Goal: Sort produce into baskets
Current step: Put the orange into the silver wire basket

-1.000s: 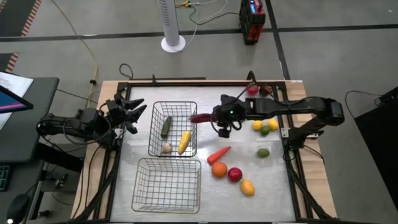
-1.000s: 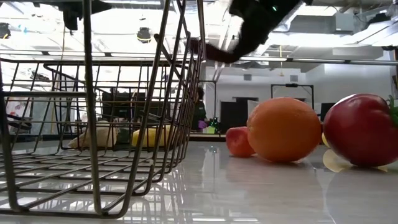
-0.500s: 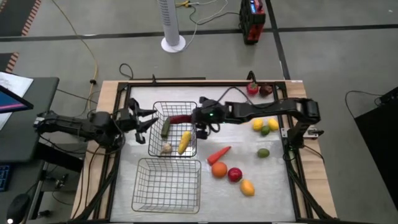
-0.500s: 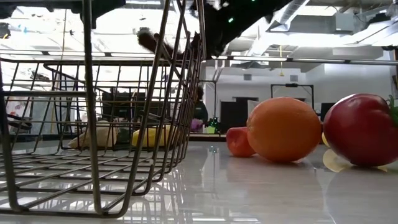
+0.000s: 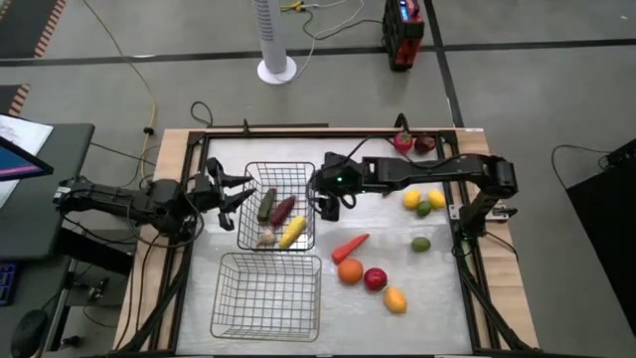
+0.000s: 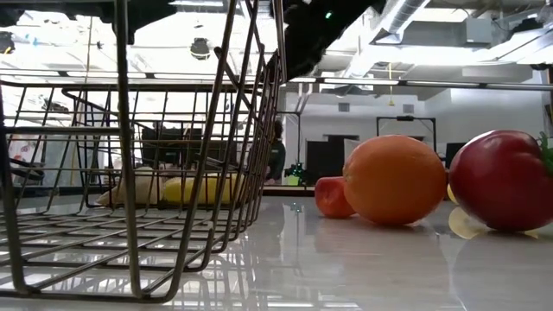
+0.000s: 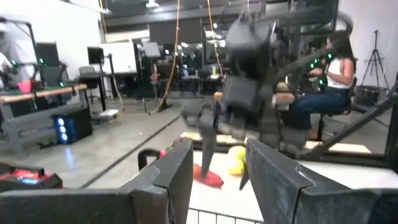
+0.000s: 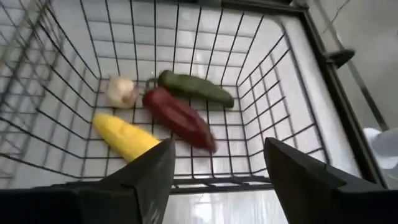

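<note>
The far wire basket [image 5: 248, 177] holds a dark red elongated piece [image 5: 282, 209], a green one [image 5: 265, 204], a yellow one [image 5: 293, 231] and a pale garlic [image 5: 265, 237]; all four lie on its mesh floor. In the right wrist view the red piece [image 8: 179, 118] lies between the green one [image 8: 196, 88] and the yellow one [image 8: 126, 137]. My right gripper [image 5: 324, 204] hangs open above this basket's right rim, with nothing between its fingers [image 8: 149, 180]. My left gripper [image 5: 237, 194] stands open beside the basket's left rim. The near basket [image 5: 266, 295] holds nothing.
Loose produce lies right of the baskets: a red carrot-like piece [image 5: 350, 246], an orange [image 5: 350, 271], a red apple [image 5: 375, 279], a yellow piece [image 5: 396, 299], a green one [image 5: 421, 244], a yellow-green cluster [image 5: 422, 202]. Two red pieces [image 5: 412, 142] sit at the far edge.
My right gripper has carried the red elongated piece toward the table's left edge, over the far basket, and has opened. The piece has fallen and now lies on the basket floor beside the green one. My left gripper has moved toward the basket's left rim.
</note>
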### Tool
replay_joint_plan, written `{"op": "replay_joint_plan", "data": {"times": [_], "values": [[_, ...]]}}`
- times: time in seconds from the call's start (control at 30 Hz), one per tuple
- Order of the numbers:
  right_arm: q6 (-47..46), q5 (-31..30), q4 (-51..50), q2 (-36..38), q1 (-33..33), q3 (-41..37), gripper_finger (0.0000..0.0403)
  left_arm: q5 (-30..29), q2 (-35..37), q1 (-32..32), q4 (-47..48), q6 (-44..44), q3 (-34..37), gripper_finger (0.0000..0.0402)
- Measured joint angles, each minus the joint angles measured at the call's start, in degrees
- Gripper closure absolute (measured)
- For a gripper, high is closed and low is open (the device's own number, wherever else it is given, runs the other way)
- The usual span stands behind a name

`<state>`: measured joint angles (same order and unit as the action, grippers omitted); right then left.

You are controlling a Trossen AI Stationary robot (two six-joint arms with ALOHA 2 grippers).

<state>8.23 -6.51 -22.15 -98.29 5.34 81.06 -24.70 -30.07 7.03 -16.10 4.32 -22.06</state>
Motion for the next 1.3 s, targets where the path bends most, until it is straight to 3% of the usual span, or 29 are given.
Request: {"op": "replay_joint_plan", "data": {"times": [0.2,0.57,0.77,1.0,1.17,1.3], "values": [[-3.9,-1.1,-7.7,5.4,-0.8,-5.0,0.0126,0.1,0.0,0.0,1.2,-2.4,0.0,0.0264],[-6.9,-2.4,2.0,13.4,-3.7,-26.5,0.0126,1.9,0.1,0.2,4.8,-8.6,0.0,0.0264],[-6.0,1.6,3.2,12.6,-5.3,-28.9,0.0126,1.9,0.1,0.2,4.7,-8.7,0.0,0.0264],[-10.0,11.9,4.2,11.9,-6.4,-29.0,0.0127,2.0,0.1,0.2,5.3,-10.2,0.0,0.0264],[-14.1,11.9,4.1,12.1,-13.2,-29.1,0.0127,2.9,0.1,0.2,6.5,-10.4,0.0,0.0264],[-18.5,6.7,9.4,11.7,-19.5,-29.0,0.0127,2.8,0.1,0.2,6.3,-11.0,0.0,0.0264]]}}
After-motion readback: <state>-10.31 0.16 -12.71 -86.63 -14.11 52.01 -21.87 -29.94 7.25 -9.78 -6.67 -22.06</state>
